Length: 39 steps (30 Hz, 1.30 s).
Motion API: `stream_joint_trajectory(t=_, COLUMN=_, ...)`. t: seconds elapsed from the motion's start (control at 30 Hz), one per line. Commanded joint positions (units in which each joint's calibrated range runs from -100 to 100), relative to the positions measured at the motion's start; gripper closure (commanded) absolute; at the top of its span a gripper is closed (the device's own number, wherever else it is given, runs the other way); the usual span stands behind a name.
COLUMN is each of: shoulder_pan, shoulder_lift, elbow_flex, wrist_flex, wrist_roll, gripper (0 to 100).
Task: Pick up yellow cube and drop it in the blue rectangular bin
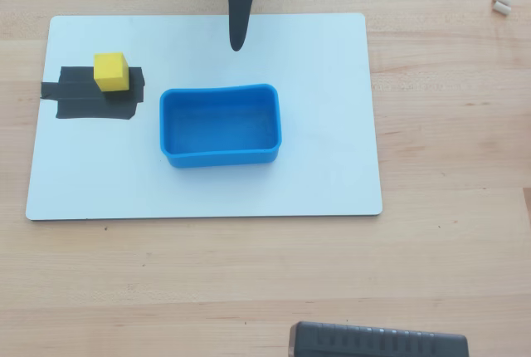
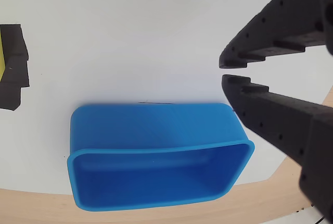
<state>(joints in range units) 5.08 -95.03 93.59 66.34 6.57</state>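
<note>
The yellow cube sits on a black tape patch at the left of the white board. Only a yellow sliver of it shows at the left edge of the wrist view. The blue rectangular bin stands empty in the middle of the board; it also shows low in the wrist view. My gripper hangs at the board's far edge, behind the bin and well to the right of the cube. In the wrist view the gripper has its jaws almost touching, with nothing between them.
The white board lies on a wooden table. A black ribbed device sits at the near table edge. Small white bits lie at the far right corner.
</note>
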Motion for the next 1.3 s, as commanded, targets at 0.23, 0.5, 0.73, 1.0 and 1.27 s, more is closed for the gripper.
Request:
stream_joint_trajectory(t=0.23, shoulder_pan=0.75, shoulder_lift=-1.26, elbow_flex=-0.13, wrist_flex=0.13, wrist_roll=0.00, gripper=100)
stream_joint_trajectory(t=0.5, shoulder_pan=-0.02, shoulder_lift=-1.26, elbow_flex=-0.13, wrist_flex=0.54, wrist_roll=0.34, gripper=100)
stream_joint_trajectory(t=0.73, shoulder_pan=3.84, shoulder_lift=-1.26, elbow_flex=-2.31, wrist_flex=1.78, wrist_roll=3.03, gripper=100)
stream_joint_trajectory(t=1.0, shoulder_pan=6.32, shoulder_lift=5.34, elbow_flex=-15.04, wrist_flex=5.50, wrist_roll=4.30, gripper=100)
stream_joint_trajectory(t=1.27, shoulder_pan=14.30, shoulder_lift=29.49, elbow_flex=-34.22, wrist_flex=5.50, wrist_roll=8.30, gripper=100)
